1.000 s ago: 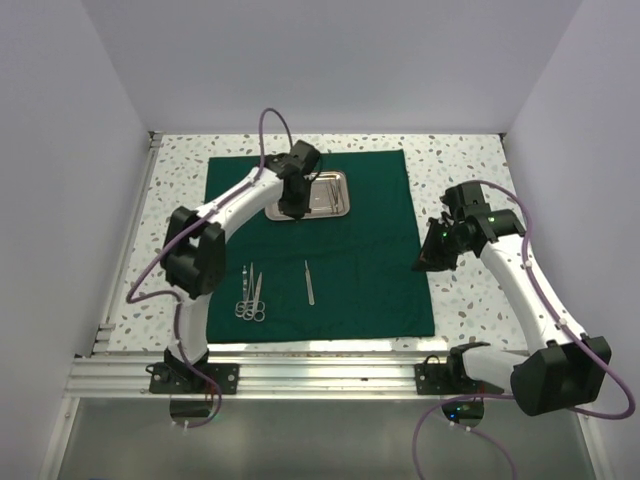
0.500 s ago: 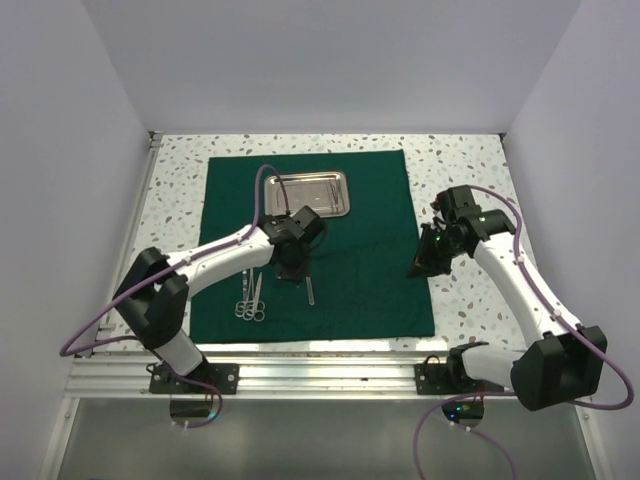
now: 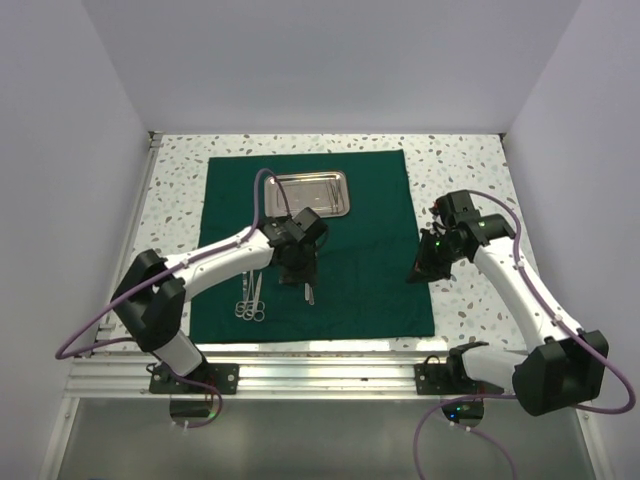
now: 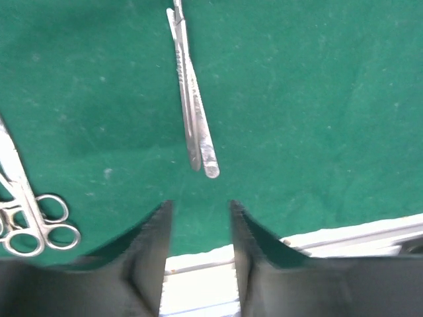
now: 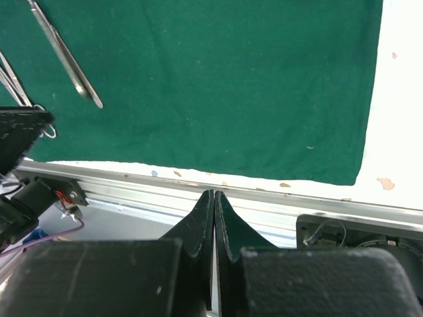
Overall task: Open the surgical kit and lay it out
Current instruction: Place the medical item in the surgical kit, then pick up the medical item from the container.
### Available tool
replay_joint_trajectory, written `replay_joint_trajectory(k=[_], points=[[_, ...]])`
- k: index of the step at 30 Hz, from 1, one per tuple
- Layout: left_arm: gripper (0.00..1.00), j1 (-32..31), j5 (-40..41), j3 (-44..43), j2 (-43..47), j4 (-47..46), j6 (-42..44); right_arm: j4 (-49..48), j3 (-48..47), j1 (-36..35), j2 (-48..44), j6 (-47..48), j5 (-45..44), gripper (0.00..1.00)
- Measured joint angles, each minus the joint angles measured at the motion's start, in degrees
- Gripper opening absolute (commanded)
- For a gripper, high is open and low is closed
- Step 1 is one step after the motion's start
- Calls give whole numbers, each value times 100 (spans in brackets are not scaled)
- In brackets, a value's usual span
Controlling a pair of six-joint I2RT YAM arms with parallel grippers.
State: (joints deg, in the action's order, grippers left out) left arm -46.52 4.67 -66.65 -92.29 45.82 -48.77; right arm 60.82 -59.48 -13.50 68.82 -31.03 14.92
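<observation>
The dark green cloth wrap (image 3: 370,230) lies spread flat as a large sheet. The shiny steel tray (image 3: 308,194) sits at its far middle. Two ring-handled instruments, scissors and forceps (image 3: 250,300), lie at the near left. The silver tweezers (image 3: 309,291) lie beside them, also in the left wrist view (image 4: 193,112). My left gripper (image 3: 298,275) hovers over the tweezers, open and empty, as the left wrist view (image 4: 198,214) shows. My right gripper (image 3: 420,272) is shut and empty over the cloth's right edge, also in the right wrist view (image 5: 213,198).
An aluminium rail (image 3: 310,375) runs along the table's near edge. White walls close in the speckled table (image 3: 465,170) on three sides. Ring handles (image 4: 39,228) show at the left of the left wrist view.
My left arm swung from the tray toward me to the tweezers and lowered slightly. My right gripper drifted a little toward the near edge along the cloth's right side.
</observation>
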Motion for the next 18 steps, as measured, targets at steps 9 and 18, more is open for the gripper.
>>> replay_joint_trajectory(k=[9,18], points=[[55,247,-160,-1110,-400,227,313,20,9,0,-184,-4,-63,0],[51,1915,181,-3899,-2186,354,1480,125,37,0,-479,-11,-262,0]])
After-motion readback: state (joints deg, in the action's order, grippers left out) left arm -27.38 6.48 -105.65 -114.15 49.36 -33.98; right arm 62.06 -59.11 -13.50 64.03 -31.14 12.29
